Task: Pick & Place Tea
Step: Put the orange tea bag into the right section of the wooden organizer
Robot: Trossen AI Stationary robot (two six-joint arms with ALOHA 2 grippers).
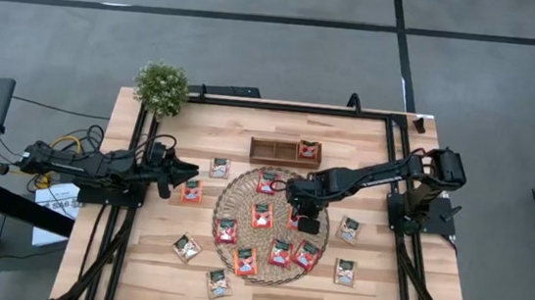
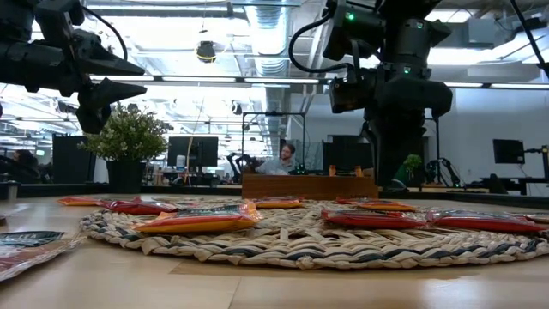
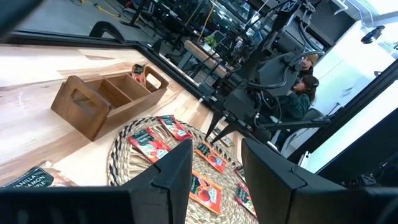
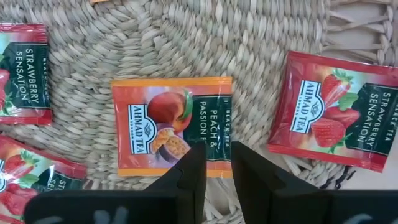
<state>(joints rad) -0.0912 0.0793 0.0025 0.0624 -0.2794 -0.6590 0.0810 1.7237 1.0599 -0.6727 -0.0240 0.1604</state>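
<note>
From above, the tea sachets lie scattered across the round woven mat [image 1: 262, 224] at the middle of the frame, with a few more on the bare table [image 1: 138, 266] to either side and one already standing in the right compartment of the wooden tray [image 1: 285, 152] just above the mat. The right tool [image 1: 307, 216] hovers over the mat's right half; the left tool [image 1: 185, 173] waits left of the mat, beside an orange sachet.

At table height, the sachets [image 2: 196, 223] lie almost flat on the straw, edges barely lifted, and both arms hang above them.

The left wrist picture shows that tool's fingers [image 3: 177, 171] parted with nothing between them, looking across at the tray [image 3: 106, 99] and the mat beyond.

The right wrist picture looks straight down on a peach and passion fruit sachet [image 4: 171, 124] in the centre, a strawberry sachet [image 4: 339, 118] at right. The right fingers [image 4: 193, 171] stand apart with a narrow gap, empty, over the peach sachet's lower edge.

These look light, thin, slick and floppy; I'd judge a pinch on one edge, pressed into the yielding weave, the surest hold.
</note>
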